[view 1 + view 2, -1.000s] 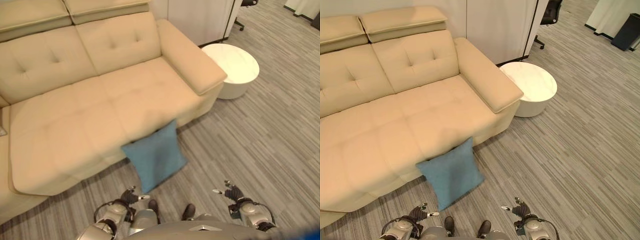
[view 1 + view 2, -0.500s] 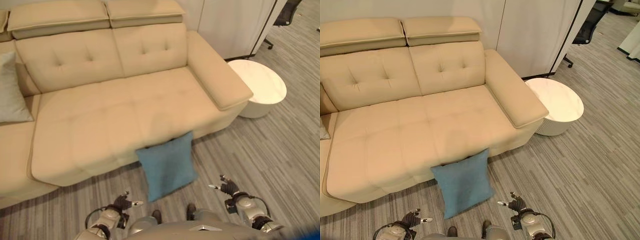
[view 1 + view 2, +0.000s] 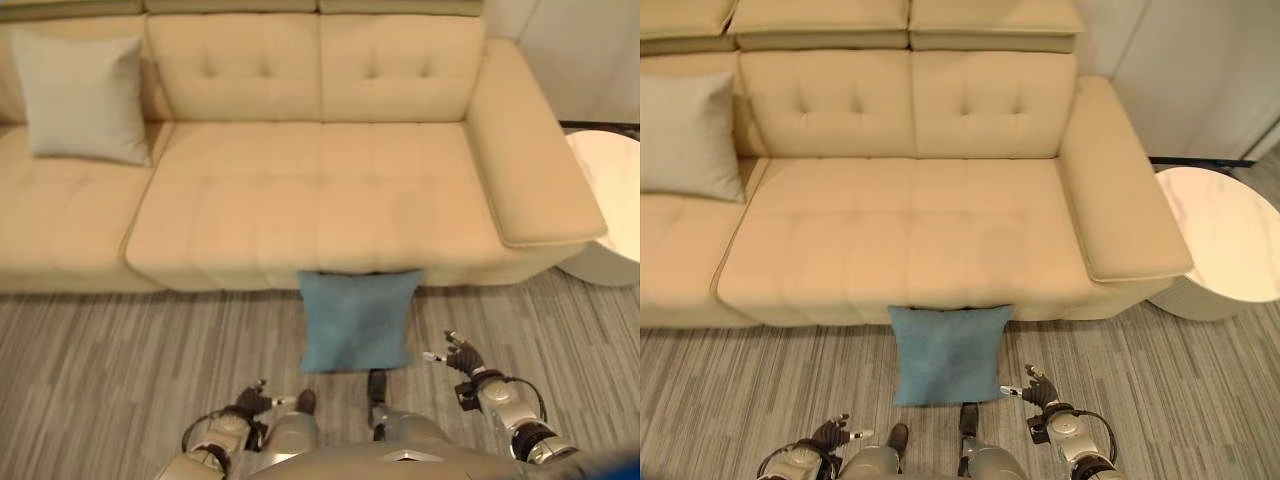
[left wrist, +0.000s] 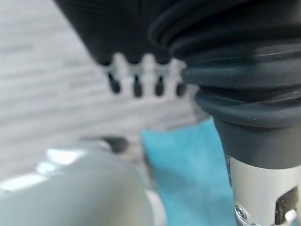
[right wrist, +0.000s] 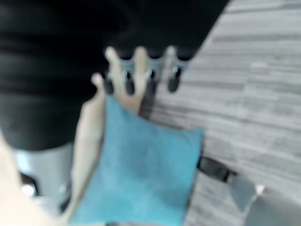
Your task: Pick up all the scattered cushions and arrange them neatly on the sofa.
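Camera swung square to the sofa [image 3: 910, 230]; both robot hands, left [image 3: 262, 398] and right [image 3: 455, 355], hang open and empty, and reaching unevenly could shove the leaning blue cushion [image 3: 945, 352] flat.

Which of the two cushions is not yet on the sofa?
The blue cushion: it leans on the floor against the sofa front. The grey cushion already rests on the seat.

Blue cushion [image 3: 945, 354] on floor [image 3: 760, 380], top edge leaning vs sofa [image 3: 910, 230] front, square-ish, tilted. Pale grey cushion [image 3: 85, 97] upright on sofa seat, propped against backrest, far left end.
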Controlling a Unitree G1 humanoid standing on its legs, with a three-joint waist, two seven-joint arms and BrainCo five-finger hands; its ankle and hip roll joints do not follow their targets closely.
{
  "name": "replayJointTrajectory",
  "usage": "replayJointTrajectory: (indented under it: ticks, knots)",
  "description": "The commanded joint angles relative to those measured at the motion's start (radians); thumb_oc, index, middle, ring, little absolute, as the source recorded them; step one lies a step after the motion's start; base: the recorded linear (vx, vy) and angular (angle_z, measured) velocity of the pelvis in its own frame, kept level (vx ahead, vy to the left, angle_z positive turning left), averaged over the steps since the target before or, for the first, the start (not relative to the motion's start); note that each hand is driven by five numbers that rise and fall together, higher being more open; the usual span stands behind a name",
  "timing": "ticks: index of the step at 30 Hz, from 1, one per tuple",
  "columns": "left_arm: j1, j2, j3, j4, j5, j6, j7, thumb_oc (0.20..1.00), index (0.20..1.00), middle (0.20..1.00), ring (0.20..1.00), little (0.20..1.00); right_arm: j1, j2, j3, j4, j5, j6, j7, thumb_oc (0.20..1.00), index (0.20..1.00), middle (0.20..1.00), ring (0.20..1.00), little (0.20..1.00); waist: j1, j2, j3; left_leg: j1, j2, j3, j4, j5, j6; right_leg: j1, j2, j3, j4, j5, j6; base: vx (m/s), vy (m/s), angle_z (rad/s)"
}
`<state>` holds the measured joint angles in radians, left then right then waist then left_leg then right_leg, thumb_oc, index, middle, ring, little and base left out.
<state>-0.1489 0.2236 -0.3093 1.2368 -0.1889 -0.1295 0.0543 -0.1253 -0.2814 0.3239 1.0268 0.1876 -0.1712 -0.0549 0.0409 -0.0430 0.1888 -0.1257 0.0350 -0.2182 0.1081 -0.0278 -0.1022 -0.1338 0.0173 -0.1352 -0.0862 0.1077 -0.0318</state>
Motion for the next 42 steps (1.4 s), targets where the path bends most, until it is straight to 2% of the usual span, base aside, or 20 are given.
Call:
replayJointTrajectory:
  ticks: [1,2,5,12,15,19,20,22,26,27,28,32,36,39,42]
  knots:
    - [-0.066,0.012,0.005,-0.033,-0.066,-0.046,0.042,1.000,1.000,1.000,1.000,1.000,0.010,-0.017,0.012,-0.050,0.050,-0.041,-0.025,1.000,1.000,1.000,1.000,1.000,-0.047,-0.024,0.009,-0.059,-0.060,0.161,0.002,0.031,0.040,-0.032,-0.083,0.025,0.182,-0.109,0.116,-0.08,-0.057,0.71]
    - [-0.074,0.013,-0.002,-0.054,-0.080,-0.051,0.045,1.000,1.000,1.000,1.000,1.000,0.008,-0.017,0.015,-0.045,0.050,-0.039,-0.028,1.000,1.000,1.000,1.000,1.000,-0.052,-0.020,0.011,-0.061,-0.046,0.185,-0.013,0.036,0.041,-0.044,-0.081,0.013,0.188,-0.114,0.115,-0.03,-0.025,0.73]
    - [-0.096,0.025,-0.025,-0.122,-0.105,-0.068,0.059,1.000,1.000,1.000,1.000,1.000,-0.028,-0.019,0.025,-0.029,0.053,-0.042,-0.042,1.000,1.000,1.000,1.000,1.000,-0.047,-0.016,0.021,-0.096,-0.043,0.182,-0.043,0.063,0.047,-0.104,-0.079,0.010,0.213,-0.115,0.113,-0.01,-0.006,0.10]
    - [-0.156,0.046,-0.021,-0.262,-0.184,-0.110,0.135,1.000,1.000,1.000,1.000,1.000,-0.107,-0.039,0.003,-0.078,0.053,-0.056,-0.124,1.000,1.000,1.000,1.000,1.000,-0.043,-0.018,0.082,-0.208,-0.048,0.201,0.010,0.058,0.062,-0.253,-0.088,0.037,0.320,-0.122,0.111,-0.05,0.064,-0.13]
    - [-0.291,0.067,-0.007,-0.303,-0.240,-0.142,0.228,1.000,1.000,1.000,1.000,1.000,-0.231,-0.072,0.004,-0.102,0.059,-0.057,-0.201,1.000,1.000,1.000,1.000,1.000,-0.042,-0.017,0.126,-0.327,-0.059,0.205,0.072,0.055,0.067,-0.372,-0.104,0.046,0.386,-0.119,0.112,-0.09,0.057,-0.06]
    - [-0.439,0.104,0.001,-0.280,-0.292,-0.150,0.287,1.000,1.000,1.000,1.000,1.000,-0.378,-0.124,0.014,-0.098,0.081,-0.057,-0.259,1.000,1.000,1.000,1.000,1.000,-0.046,-0.010,0.158,-0.455,-0.061,0.207,0.134,0.054,0.067,-0.489,-0.120,0.056,0.438,-0.116,0.116,-0.07,0.043,-0.01]
    - [-0.507,0.125,-0.002,-0.269,-0.296,-0.147,0.304,1.000,1.000,1.000,1.000,1.000,-0.457,-0.163,0.012,-0.095,0.073,-0.054,-0.290,1.000,1.000,1.000,1.000,1.000,-0.051,0.000,0.175,-0.512,-0.063,0.203,0.160,0.053,0.067,-0.541,-0.124,0.061,0.460,-0.118,0.116,-0.05,0.040,-0.04]
    - [-0.532,0.134,0.000,-0.289,-0.305,-0.152,0.316,1.000,1.000,1.000,1.000,1.000,-0.491,-0.180,0.001,-0.092,0.088,-0.061,-0.302,1.000,1.000,1.000,1.000,1.000,-0.053,0.007,0.186,-0.546,-0.064,0.205,0.178,0.050,0.067,-0.576,-0.128,0.062,0.483,-0.121,0.117,-0.04,0.044,0.00]
    - [-0.593,0.165,0.008,-0.321,-0.349,-0.159,0.310,1.000,1.000,1.000,1.000,1.000,-0.580,-0.233,0.001,-0.109,0.098,-0.063,-0.322,1.000,1.000,1.000,1.000,1.000,-0.061,0.023,0.208,-0.669,-0.066,0.205,0.258,0.030,0.069,-0.692,-0.135,0.079,0.561,-0.139,0.111,-0.01,0.010,0.01]
    - [-0.610,0.177,0.010,-0.347,-0.344,-0.172,0.324,1.000,1.000,1.000,1.000,1.000,-0.606,-0.243,-0.004,-0.101,0.107,-0.069,-0.330,1.000,1.000,1.000,1.000,1.000,-0.063,0.028,0.212,-0.711,-0.068,0.208,0.290,0.019,0.072,-0.737,-0.134,0.089,0.592,-0.147,0.110,0.09,0.021,-0.01]
    - [-0.619,0.178,0.017,-0.357,-0.360,-0.175,0.325,1.000,1.000,1.000,1.000,1.000,-0.622,-0.257,0.000,-0.106,0.107,-0.070,-0.332,1.000,1.000,1.000,1.000,1.000,-0.064,0.030,0.211,-0.733,-0.068,0.204,0.324,-0.025,0.068,-0.763,-0.135,0.099,0.629,-0.186,0.114,0.10,0.019,0.00]
    - [-0.689,0.193,0.010,-0.366,-0.396,-0.181,0.340,1.000,1.000,1.000,1.000,1.000,-0.713,-0.287,0.007,-0.096,0.134,-0.079,-0.348,1.000,1.000,1.000,1.000,1.000,-0.077,0.038,0.236,-0.893,-0.058,0.209,0.446,-0.062,0.075,-0.918,-0.137,0.130,0.744,-0.212,0.109,0.05,0.031,-0.08]
    - [-0.731,0.207,-0.010,-0.374,-0.387,-0.174,0.349,1.000,1.000,1.000,1.000,1.000,-0.757,-0.307,0.018,-0.103,0.145,-0.083,-0.352,1.000,1.000,1.000,1.000,1.000,-0.086,0.043,0.253,-0.978,-0.064,0.213,0.507,-0.076,0.081,-1.003,-0.128,0.146,0.798,-0.220,0.105,0.04,0.018,-0.06]
    - [-0.882,0.236,-0.068,-0.298,-0.392,-0.154,0.358,1.000,1.000,1.000,1.000,1.000,-0.897,-0.330,0.067,-0.021,0.193,-0.084,-0.355,1.000,1.000,1.000,1.000,1.000,-0.096,0.051,0.278,-1.109,-0.073,0.218,0.563,-0.082,0.088,-1.136,-0.123,0.166,0.846,-0.219,0.107,0.03,0.042,-0.08]
    - [-0.960,0.248,-0.088,-0.255,-0.415,-0.153,0.357,1.000,1.000,1.000,1.000,1.000,-0.967,-0.337,0.094,0.009,0.228,-0.088,-0.350,1.000,1.000,1.000,1.000,1.000,-0.102,0.050,0.288,-1.170,-0.073,0.230,0.587,-0.083,0.089,-1.197,-0.119,0.175,0.863,-0.216,0.109,0.02,0.030,-0.07]
